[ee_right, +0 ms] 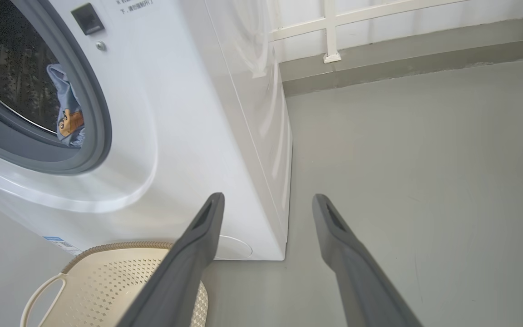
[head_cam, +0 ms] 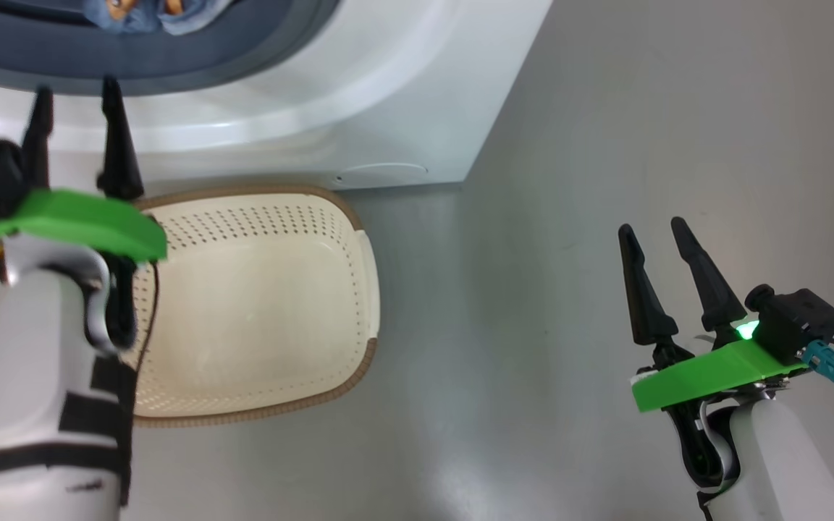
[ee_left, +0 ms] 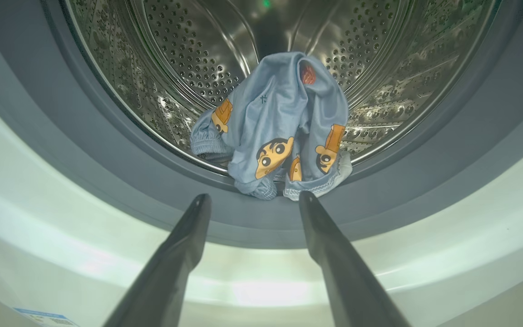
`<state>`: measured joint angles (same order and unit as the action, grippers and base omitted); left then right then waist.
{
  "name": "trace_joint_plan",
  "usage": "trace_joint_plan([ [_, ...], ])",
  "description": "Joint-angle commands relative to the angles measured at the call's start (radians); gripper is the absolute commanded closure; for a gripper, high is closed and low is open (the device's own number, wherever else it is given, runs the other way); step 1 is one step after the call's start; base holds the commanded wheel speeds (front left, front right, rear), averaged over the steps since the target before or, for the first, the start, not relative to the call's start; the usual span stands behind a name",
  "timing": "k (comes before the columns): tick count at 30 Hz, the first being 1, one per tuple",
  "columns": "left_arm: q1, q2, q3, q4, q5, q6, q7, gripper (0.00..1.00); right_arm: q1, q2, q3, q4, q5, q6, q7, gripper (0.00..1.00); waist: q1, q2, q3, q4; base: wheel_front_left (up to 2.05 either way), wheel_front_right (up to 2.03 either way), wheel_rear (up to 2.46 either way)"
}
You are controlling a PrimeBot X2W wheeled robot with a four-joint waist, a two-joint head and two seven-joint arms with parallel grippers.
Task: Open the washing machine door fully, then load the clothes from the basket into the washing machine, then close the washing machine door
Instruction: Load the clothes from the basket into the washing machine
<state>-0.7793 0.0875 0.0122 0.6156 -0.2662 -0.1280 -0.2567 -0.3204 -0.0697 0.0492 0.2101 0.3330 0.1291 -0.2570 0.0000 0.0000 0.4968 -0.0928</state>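
The clothes [ee_left: 284, 131], light blue with orange cartoon figures, lie at the front of the steel drum inside the washing machine [head_cam: 388, 108], partly over the grey gasket [ee_left: 107, 172]. The same clothes [head_cam: 149, 14] [ee_right: 68, 113] peek out of the opening in the other views. My left gripper [ee_left: 252, 197] [head_cam: 77, 90] is open and holds nothing, just outside the opening below the clothes. The cream basket [head_cam: 258, 304] [ee_right: 107, 286] sits on the floor before the machine with nothing in it. My right gripper [head_cam: 652, 228] [ee_right: 266, 200] hangs open over the floor to the right. The washing machine door is out of view.
Grey floor [head_cam: 605, 145] stretches right of the machine. A low step and a white wall frame [ee_right: 334, 32] stand behind it. A blue label sticker [ee_left: 43, 315] is on the machine's lower front.
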Motion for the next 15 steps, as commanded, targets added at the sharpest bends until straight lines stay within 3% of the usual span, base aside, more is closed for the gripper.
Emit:
trace_joint_plan([
  [1, 0.035, 0.03, 0.025, -0.034, 0.009, -0.003, -0.005, 0.0, 0.026, -0.006, 0.018, -0.019, -0.016, 0.002, -0.005, 0.0, 0.0, 0.0, -0.021, 0.018, 0.0, 0.0, 0.0],
  [15, 0.305, 0.002, 0.071, -0.181, 0.036, -0.003, -0.005, 0.0, 0.084, -0.037, 0.009, 0.003, -0.012, 0.002, -0.005, 0.0, 0.0, 0.0, -0.139, 0.055, 0.0, 0.0, 0.0],
])
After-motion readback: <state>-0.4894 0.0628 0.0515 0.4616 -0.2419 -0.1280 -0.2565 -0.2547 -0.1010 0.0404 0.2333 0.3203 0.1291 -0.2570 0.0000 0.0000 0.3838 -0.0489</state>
